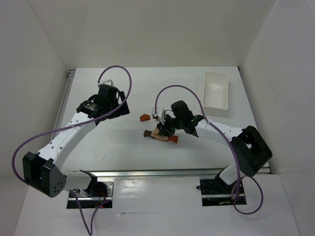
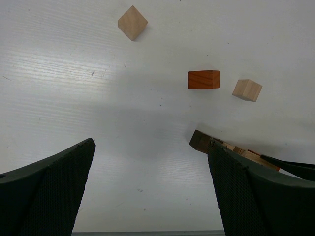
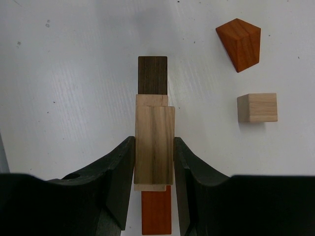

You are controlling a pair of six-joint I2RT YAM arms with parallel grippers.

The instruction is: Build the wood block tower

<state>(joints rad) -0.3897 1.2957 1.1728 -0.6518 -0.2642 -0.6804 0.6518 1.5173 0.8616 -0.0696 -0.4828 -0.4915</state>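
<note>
Currently the right hand (image 3: pixel 154 146) pinches the light tan bar (image 3: pixel 154 129) by its long sides, directly above the dark brown bar (image 3: pixel 152 73) and orange bar (image 3: pixel 156 214), long axis parallel to theirs. The left hand (image 2: pixel 151 143), spread wide, hangs well left of the dark brown bar.

Markings check: nothing legible.
I find no text, label, brand, number or sign that I can read in any of the three views. The wood blocks (image 3: pixel 154 147) show only grain on their faces, and the white tray (image 1: pixel 215 91) is plain.
</note>
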